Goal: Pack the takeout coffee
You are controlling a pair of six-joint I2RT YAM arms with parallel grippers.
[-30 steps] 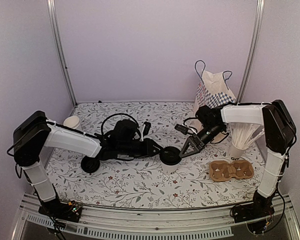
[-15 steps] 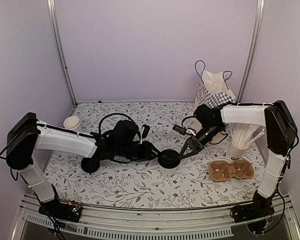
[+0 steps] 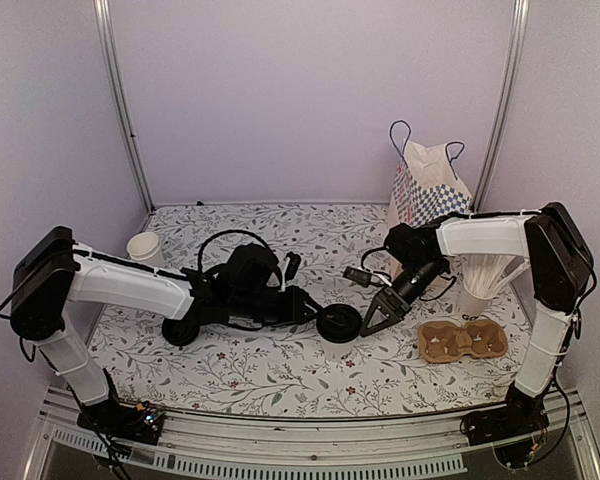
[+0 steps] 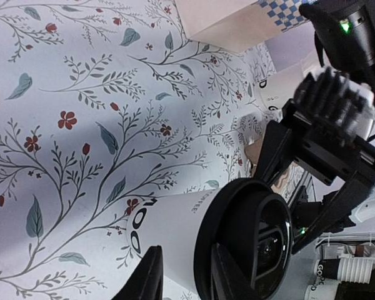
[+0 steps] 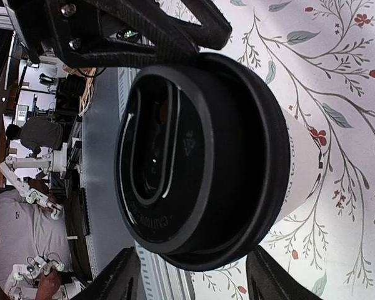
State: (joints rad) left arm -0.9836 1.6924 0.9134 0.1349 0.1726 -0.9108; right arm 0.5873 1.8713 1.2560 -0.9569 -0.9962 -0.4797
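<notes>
The takeout coffee (image 3: 337,323) stands upright on the table, its black lid (image 5: 194,150) facing up, with the left gripper's fingers at the lid's edge. The right gripper's jaws stand wide on either side of the lid, not yet closed. The coffee is well in front and left of the checkered paper bag (image 3: 427,190). This is likely the lid being pressed on: both grippers work at it, then the cup must go to the bag.

takeout coffee (image 3: 337,323): white cup, black lid. bag (image 3: 427,190): cream, blue-white checks. table (image 3: 280,370): white, grey-green vine print, red flowers. cup carrier (image 3: 462,340): brown. walls (image 3: 310,100): pale lilac.
</notes>
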